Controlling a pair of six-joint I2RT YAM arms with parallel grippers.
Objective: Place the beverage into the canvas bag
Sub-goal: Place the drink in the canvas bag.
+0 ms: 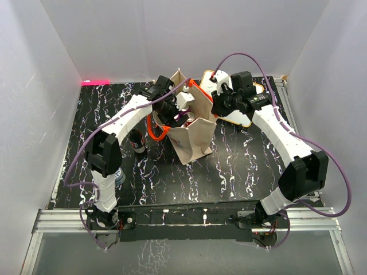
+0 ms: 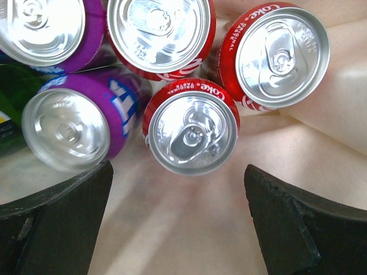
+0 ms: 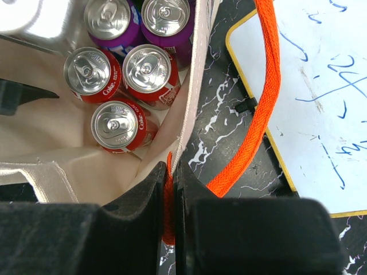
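Five beverage cans are counted inside the one canvas bag [image 1: 194,143]: three red Coke cans [image 3: 148,71] and two purple cans [image 3: 109,20]. One dark bottle [image 1: 137,143] is seen standing on the desk [image 1: 241,172]. One yellow-rimmed whiteboard [image 3: 321,86] is counted beside the bag. Two robot arms [image 1: 123,123] are counted at the near edge.

From my console I see a cell boxed in by plain white panels: a back wall [image 1: 183,34], a left wall [image 1: 34,126] and a right wall [image 1: 338,86]. They close around a black tabletop veined with white like marble [image 1: 241,172]. A small pink-red strip of light [image 1: 94,82] glows at the table's far left corner. Silver aluminium rails [image 1: 189,224] run along the near edge. The light is bright and even, and the shadows are soft.
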